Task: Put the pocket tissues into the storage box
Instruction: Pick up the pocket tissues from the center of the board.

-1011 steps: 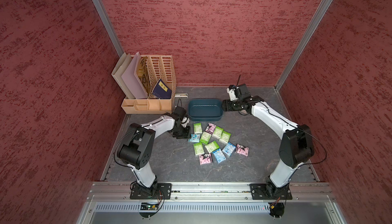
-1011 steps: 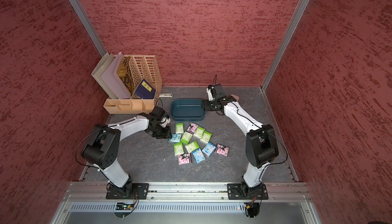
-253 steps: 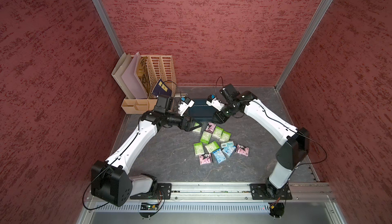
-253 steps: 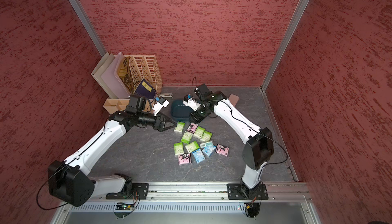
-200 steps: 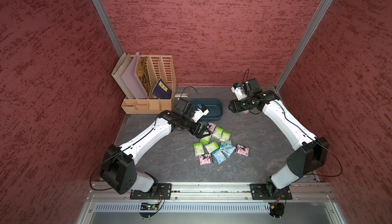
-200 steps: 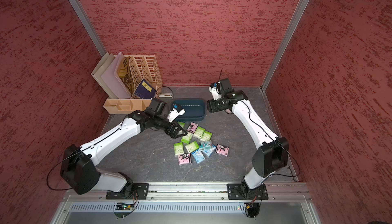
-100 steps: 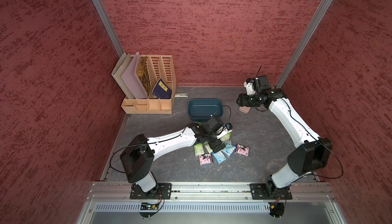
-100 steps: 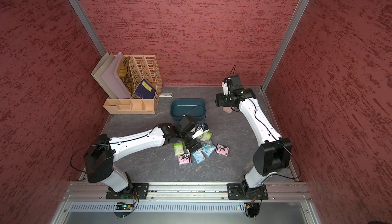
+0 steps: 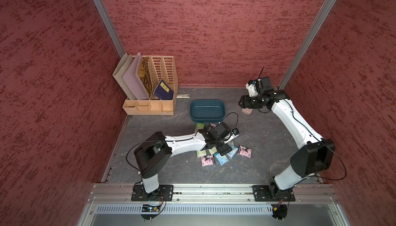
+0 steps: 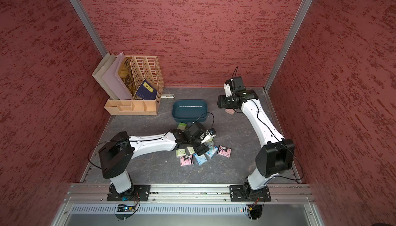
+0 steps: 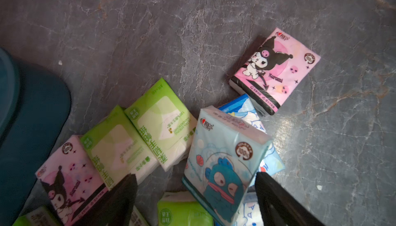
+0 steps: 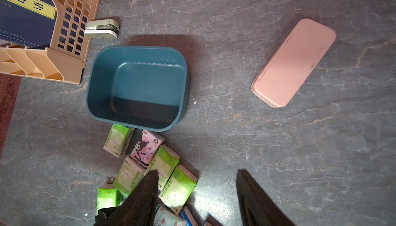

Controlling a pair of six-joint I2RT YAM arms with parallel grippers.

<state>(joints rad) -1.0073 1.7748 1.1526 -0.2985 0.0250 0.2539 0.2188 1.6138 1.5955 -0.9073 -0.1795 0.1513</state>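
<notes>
My left gripper [image 11: 195, 176] was open, jaws either side of a tilted light blue packet [image 11: 222, 160] that leaned on the pile of pocket tissues [image 11: 160, 122]. Pile lay on the grey table [image 11: 192, 32], just beside the storage box [image 12: 137, 49], all outside it. One pink packet [image 11: 274, 70] sat slightly apart. My right gripper [image 12: 197, 173] was open too, holding nothing, near the pink case [image 12: 293, 62].

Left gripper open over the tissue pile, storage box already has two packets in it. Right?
No: the storage box is empty, per the right wrist view; the pocket tissues lie outside it. The left gripper is open over the pile.
</notes>
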